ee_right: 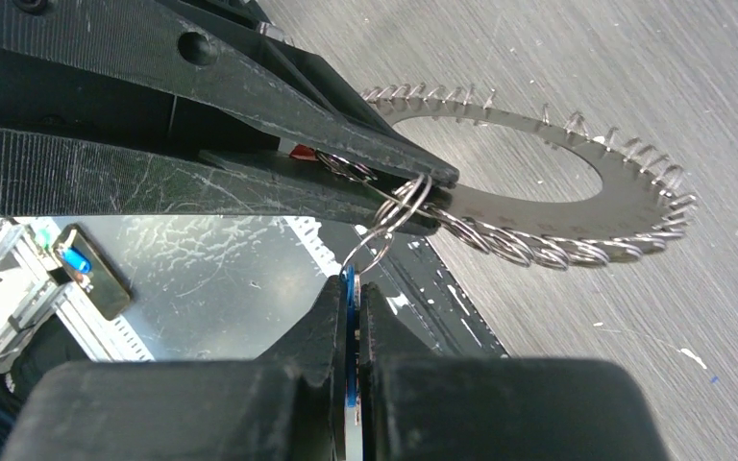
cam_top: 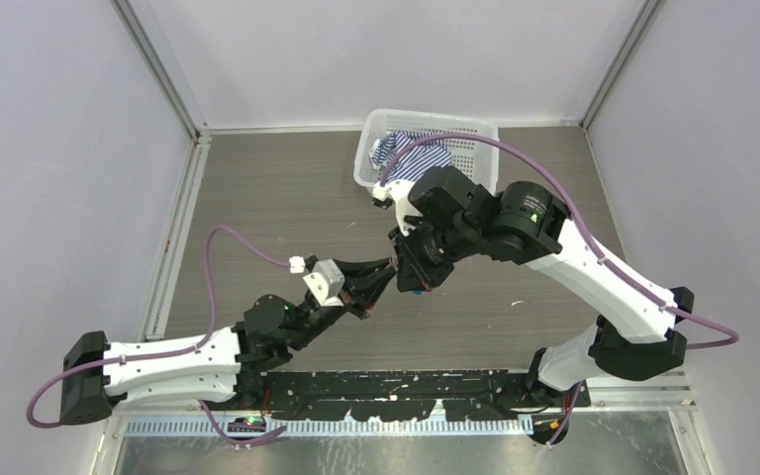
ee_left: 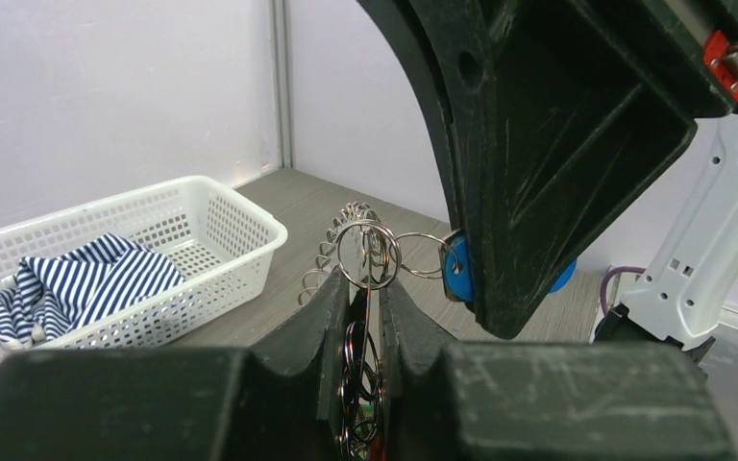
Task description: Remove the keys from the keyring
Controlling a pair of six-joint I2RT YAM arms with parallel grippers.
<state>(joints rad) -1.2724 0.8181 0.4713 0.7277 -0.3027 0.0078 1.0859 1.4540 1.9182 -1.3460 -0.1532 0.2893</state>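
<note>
Over the middle of the counter (cam_top: 287, 188), the two arms meet tip to tip. The left claw (ee_left: 366, 288) is drawn narrow, its fingers pinching the toothed rim of the keyring (ee_right: 557, 219). The rest of the ring juts out past the fingertips. It shows edge-on in the left wrist view and as a flat, notched disc with a wide hole in the right wrist view.

The right claw (ee_right: 351, 293) sits just beside the left one, also narrow, clamped on the plastic head of the blue key (ee_left: 455, 271). A small wire loop (ee_right: 399, 206) runs from that key up to the keyring's rim, right at the left claw's tips.

At the far edge of the counter, well apart from the ring, a white basket (ee_left: 240, 216) holds a blue-and-white striped cloth (ee_left: 86, 283).
</note>
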